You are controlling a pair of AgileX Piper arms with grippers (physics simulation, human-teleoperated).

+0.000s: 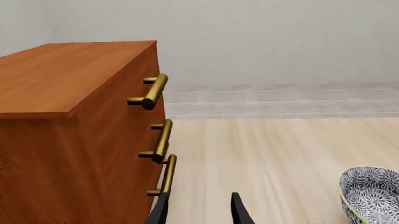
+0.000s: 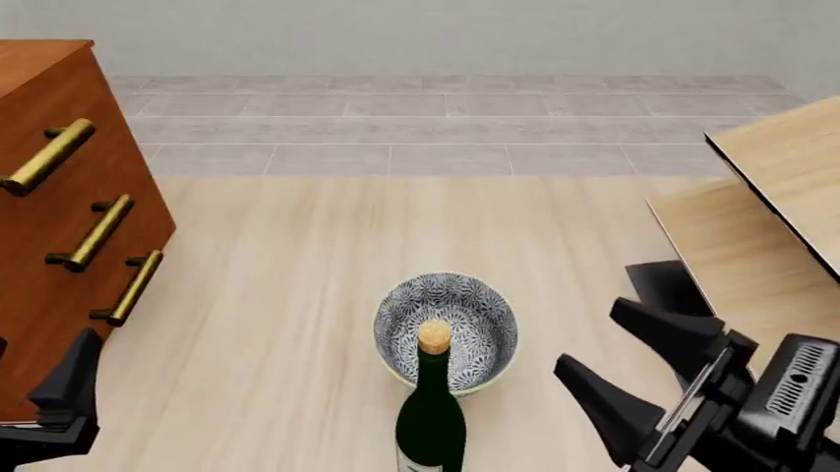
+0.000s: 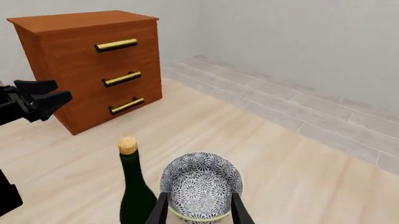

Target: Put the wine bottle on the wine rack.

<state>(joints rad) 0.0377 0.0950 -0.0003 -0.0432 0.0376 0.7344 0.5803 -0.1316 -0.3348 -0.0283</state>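
The tall dark green glass wine bottle (image 2: 432, 423) with a tan cork stopper is standing upright on the pale wooden tabletop (image 2: 302, 295), at the near edge of the front view, around the middle. Just behind it, the patterned grey-blue bowl (image 2: 447, 329) is sitting on the same surface; whether they are touching is not possible to tell. The light pale-wood wine rack (image 2: 774, 197) with slanted panels and thin dark edges is standing at the right side, well apart from the bottle.

The right gripper (image 2: 636, 374) is hovering to the right of the bottle, near the rack, with its black fingers spread wide and holding nothing. In the right wrist view, the bowl is showing between the two fingertips (image 3: 159, 210).

The left gripper (image 2: 59, 388) is staying low at the left, just beside the reddish-brown cabinet (image 2: 53, 216) with brass handles. Its fingers are standing apart in the left wrist view, with nothing between them.
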